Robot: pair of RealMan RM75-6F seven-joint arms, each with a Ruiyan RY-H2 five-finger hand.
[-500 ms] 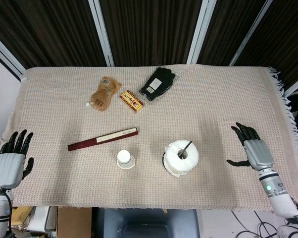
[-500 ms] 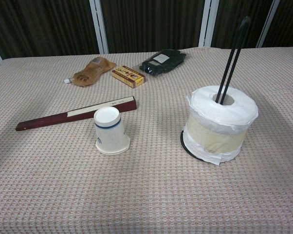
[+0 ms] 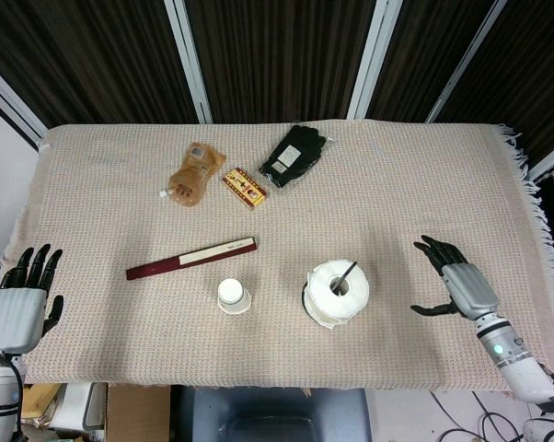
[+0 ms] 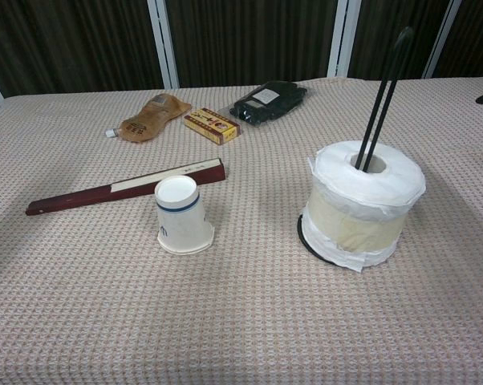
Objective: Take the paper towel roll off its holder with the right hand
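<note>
Our right hand (image 3: pixel 463 290) has moved closer to the paper towel roll (image 3: pixel 338 293), fingers wide apart, holding nothing. We see it standing on its holder (image 4: pixel 383 92), left of that hand.

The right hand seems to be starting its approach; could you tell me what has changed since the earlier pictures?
The right hand, open and holding nothing, has shifted toward the paper towel roll; a fingertip now shows in the chest view. The left hand stayed in place. The roll remains on its holder.
</note>
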